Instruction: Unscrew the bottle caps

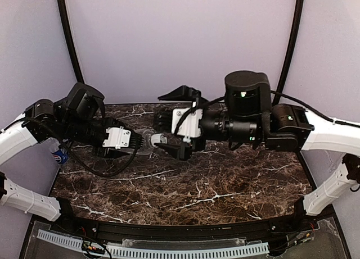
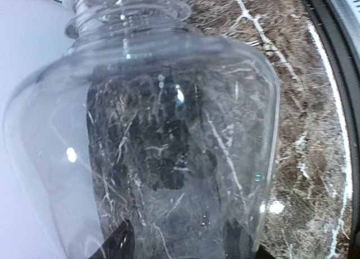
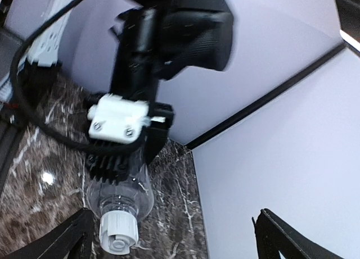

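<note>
**While One Bottle Is Clamped, Its Cap Sits Between Parted Jaws**

Although much of the scene is masked by the two arms, a clear bottle (image 1: 145,140) is seen held sideways over the marble table (image 1: 225,186) by the left gripper (image 1: 138,140). Its jaws are clamped on the body just behind the shoulder. A white cap (image 1: 158,139) is seated on the neck and is pointed toward the right gripper (image 1: 160,119), whose jaws are spread wide apart.

From the right wrist, the white cap (image 3: 118,235) is found low in the frame between the two parted fingers, nearer the left-hand one. Whether that finger touches it cannot be told, since both fingers are largely cut off by the bottom edge.

From the left wrist, the view is almost filled by the clear bottle (image 2: 169,130). The neck runs off the top edge, and only two dark shapes are made out through the plastic at the bottom.

At the left edge of the table, a labelled bottle (image 1: 59,155) is largely hidden behind the left arm. Only a patch of blue label is shown, and its cap is concealed.
</note>
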Motion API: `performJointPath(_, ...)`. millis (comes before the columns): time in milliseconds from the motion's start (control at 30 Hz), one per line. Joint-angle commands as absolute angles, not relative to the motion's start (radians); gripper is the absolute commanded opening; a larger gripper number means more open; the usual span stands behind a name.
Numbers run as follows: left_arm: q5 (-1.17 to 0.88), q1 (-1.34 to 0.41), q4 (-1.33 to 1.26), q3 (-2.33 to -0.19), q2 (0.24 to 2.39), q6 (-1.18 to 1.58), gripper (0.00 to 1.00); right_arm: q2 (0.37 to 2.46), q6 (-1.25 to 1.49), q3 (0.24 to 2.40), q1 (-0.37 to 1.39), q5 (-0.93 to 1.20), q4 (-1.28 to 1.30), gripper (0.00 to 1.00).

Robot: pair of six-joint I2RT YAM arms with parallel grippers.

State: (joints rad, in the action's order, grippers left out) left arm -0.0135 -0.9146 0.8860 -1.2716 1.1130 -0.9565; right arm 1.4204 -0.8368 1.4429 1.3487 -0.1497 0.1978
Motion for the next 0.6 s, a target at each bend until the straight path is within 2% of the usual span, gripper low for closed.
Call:
performJointPath(0, 0.235, -0.918, 0.613, -1.203, 1.092, -0.96, 0.46, 1.329, -0.344, 1.434, 1.223, 0.102, 0.136, 0.99)
performJointPath(100, 0.352, -0.919, 0.434, -1.151, 1.091, -1.04, 0.46, 1.348, -0.012, 1.476, 1.121, 0.131, 0.169, 0.99)
performJointPath(167, 0.456, -0.921, 0.286, -1.07, 1.097, -1.129, 0.46, 1.383, 0.321, 1.519, 1.04, 0.139, 0.218, 0.95)
performJointPath(233, 0.551, -0.922, 0.136, -1.016, 1.11, -1.219, 0.46, 1.418, 0.526, 1.533, 0.98, 0.179, 0.253, 0.88)
performJointPath(400, 0.621, -0.927, 0.004, -0.99, 1.128, -1.303, 0.47, 1.488, 0.643, 1.53, 0.956, 0.214, 0.248, 0.83)
performJointPath(567, 0.617, -0.93, 0.005, -0.98, 1.126, -1.3, 0.47, 1.573, 0.665, 1.542, 0.956, 0.301, 0.216, 0.87)
